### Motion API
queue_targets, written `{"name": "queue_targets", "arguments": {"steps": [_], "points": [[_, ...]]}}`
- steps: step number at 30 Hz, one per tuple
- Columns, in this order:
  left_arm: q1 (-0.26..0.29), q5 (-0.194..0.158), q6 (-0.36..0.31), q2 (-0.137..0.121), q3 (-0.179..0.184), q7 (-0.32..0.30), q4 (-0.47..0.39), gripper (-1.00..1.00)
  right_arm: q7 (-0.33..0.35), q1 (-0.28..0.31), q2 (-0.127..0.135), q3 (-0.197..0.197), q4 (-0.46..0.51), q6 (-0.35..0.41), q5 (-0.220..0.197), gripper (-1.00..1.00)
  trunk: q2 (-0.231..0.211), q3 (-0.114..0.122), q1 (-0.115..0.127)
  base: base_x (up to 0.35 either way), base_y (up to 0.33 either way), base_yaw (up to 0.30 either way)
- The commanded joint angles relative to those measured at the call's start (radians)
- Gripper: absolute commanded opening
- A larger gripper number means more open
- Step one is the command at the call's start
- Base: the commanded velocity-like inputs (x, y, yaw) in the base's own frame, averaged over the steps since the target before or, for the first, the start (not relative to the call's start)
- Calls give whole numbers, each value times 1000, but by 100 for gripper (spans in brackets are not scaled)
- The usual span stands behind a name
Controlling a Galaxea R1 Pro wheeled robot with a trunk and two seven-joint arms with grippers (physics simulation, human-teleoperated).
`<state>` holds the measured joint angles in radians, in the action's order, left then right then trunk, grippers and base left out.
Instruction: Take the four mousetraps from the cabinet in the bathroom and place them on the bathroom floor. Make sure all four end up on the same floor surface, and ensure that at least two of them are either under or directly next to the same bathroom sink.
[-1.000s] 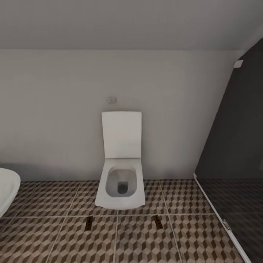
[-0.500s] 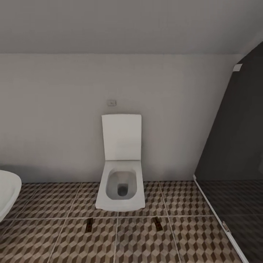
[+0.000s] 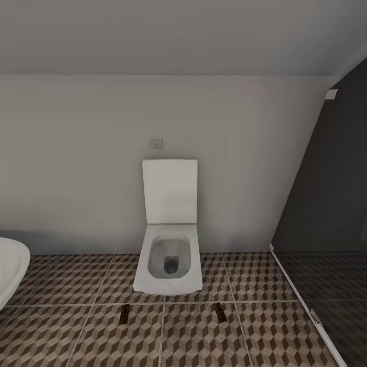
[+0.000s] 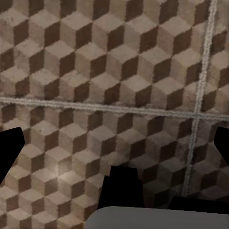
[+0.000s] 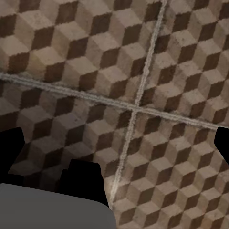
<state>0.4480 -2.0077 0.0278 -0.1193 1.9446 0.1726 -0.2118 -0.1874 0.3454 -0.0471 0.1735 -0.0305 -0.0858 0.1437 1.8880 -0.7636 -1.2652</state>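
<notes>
Two mousetraps lie flat on the cube-patterned bathroom floor (image 3: 76, 336) in front of a toilet, one (image 3: 124, 314) at its left front and one (image 3: 220, 312) at its right front. The other mousetraps, the cabinet and most of the sink are out of view. In the left wrist view my left gripper (image 4: 114, 143) is open, its dark fingers (image 4: 10, 148) wide apart above bare tiles. The right gripper (image 5: 114, 143) is open too, over a crossing of grout lines, with its fingers (image 5: 9, 148) spread and nothing between them.
A white wall-hung toilet (image 3: 169, 255) with its lid up stands against the grey wall straight ahead. The rounded rim of a white fixture (image 3: 10, 270) juts in at the left edge. A dark glass shower screen (image 3: 326, 229) with a pale floor rail closes off the right.
The whole head picture has shifted slightly downward, so the camera moved. The mousetraps and the toilet have stayed where they were.
</notes>
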Motion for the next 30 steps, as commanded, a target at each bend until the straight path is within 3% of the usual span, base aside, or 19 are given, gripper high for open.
{"name": "queue_targets", "arguments": {"steps": [1,30], "points": [[1,-5,3,-1,7,7,-5,100,-6,1,0,1,-3,-3,10,100,0,-1,0,0,0,0],[1,-5,3,-3,7,7,0,100,-6,1,0,1,-3,-3,10,100,0,-1,0,0,0,0]]}}
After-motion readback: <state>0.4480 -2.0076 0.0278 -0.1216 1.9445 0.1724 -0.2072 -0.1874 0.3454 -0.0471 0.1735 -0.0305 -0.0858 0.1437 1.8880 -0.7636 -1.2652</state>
